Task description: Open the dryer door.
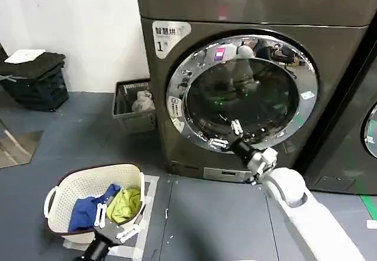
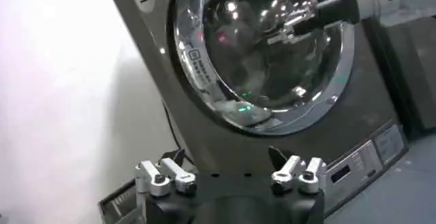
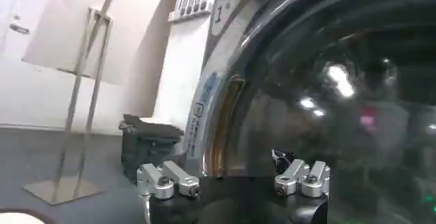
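Observation:
The dryer door (image 1: pixel 247 93) is a round porthole with a wide chrome rim and dark glass, on the dark grey machine marked "1". In the head view it sits flat against the machine's front. My right gripper (image 1: pixel 227 134) is open, its fingers spread at the lower left part of the chrome rim. The right wrist view looks close along the door (image 3: pixel 327 96) and its rim edge past the open right gripper (image 3: pixel 225 167). My left gripper (image 1: pixel 115 222) hangs low over the laundry basket, open and empty. From the left gripper (image 2: pixel 227 157) I see the door (image 2: pixel 266 41) and the right gripper (image 2: pixel 286 31) against it.
A white laundry basket (image 1: pixel 100 169) with blue and yellow-green clothes stands on the floor at the front left. A grey basket (image 1: pixel 134 105) sits beside the dryer by the wall, a black crate (image 1: pixel 38 75) farther left. Another dark machine (image 1: pixel 353 125) stands to the right.

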You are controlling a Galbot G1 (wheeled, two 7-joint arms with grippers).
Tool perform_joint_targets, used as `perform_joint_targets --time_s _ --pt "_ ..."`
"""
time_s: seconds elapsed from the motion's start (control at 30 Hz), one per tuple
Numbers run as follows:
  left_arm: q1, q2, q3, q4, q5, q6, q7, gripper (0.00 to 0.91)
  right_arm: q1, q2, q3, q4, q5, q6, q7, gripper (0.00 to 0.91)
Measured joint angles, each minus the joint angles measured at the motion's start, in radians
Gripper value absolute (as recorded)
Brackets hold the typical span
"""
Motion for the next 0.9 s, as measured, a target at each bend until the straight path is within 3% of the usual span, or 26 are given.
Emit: perform_joint_targets --time_s 0.9 --pt "0.016 -0.019 -0.01 -0.015 0.002 0.0 0.001 0.907 0.212 0.109 -0.142 -0.193 0.0 0.005 -0.022 0.907"
